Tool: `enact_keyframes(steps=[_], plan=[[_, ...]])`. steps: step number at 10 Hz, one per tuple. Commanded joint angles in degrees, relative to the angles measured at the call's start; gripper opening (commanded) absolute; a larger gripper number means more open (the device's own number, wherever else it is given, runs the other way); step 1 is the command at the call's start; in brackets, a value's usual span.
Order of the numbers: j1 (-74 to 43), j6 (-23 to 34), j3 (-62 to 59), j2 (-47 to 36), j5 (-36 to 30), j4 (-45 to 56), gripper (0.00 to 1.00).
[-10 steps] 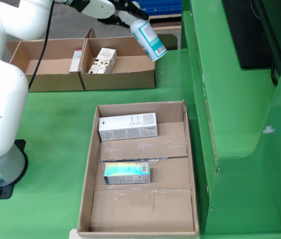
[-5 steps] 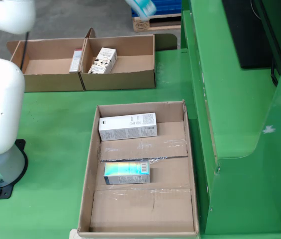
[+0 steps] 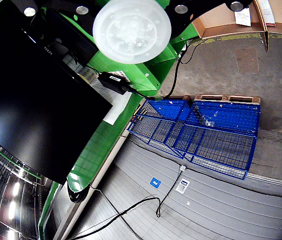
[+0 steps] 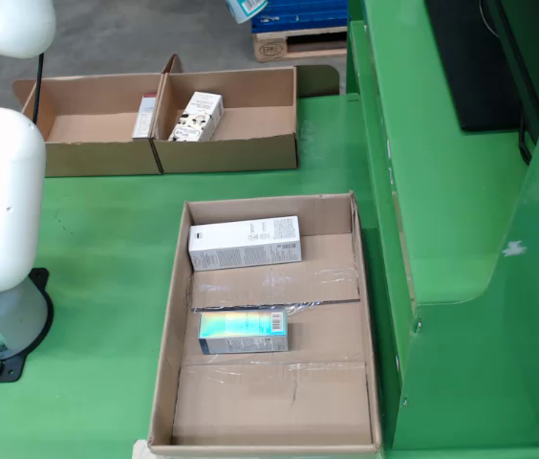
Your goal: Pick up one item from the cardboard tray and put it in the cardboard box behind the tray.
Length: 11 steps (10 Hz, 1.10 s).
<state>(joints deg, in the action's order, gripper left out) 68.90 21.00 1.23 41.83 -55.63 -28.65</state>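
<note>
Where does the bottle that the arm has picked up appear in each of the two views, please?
View from the side: bottle at the top edge, mostly cut off.
View that rides on the gripper: its round white base at top centre.
Shared landmark: blue pallet cage.

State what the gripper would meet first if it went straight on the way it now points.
The gripper holds a bottle; beyond that, probably the blue wire cages, though depth is unclear.

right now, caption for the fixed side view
Cardboard tray holding two boxed items, bottle carried at top edge above the rear cardboard boxes.
</note>
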Motion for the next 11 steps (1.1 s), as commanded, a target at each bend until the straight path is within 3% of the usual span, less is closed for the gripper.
enact_keyframes(steps=[1, 3, 8, 11], plan=[[2.25, 2.07, -1.23, -0.24, 0.84, -0.69, 0.00], [3.22, 3.07, -1.23, 0.84, 0.88, -0.70, 0.00], [18.01, 8.39, -1.23, 5.95, 0.94, -0.69, 0.00], [17.88, 8.03, -1.23, 5.66, 0.94, -0.69, 0.00]])
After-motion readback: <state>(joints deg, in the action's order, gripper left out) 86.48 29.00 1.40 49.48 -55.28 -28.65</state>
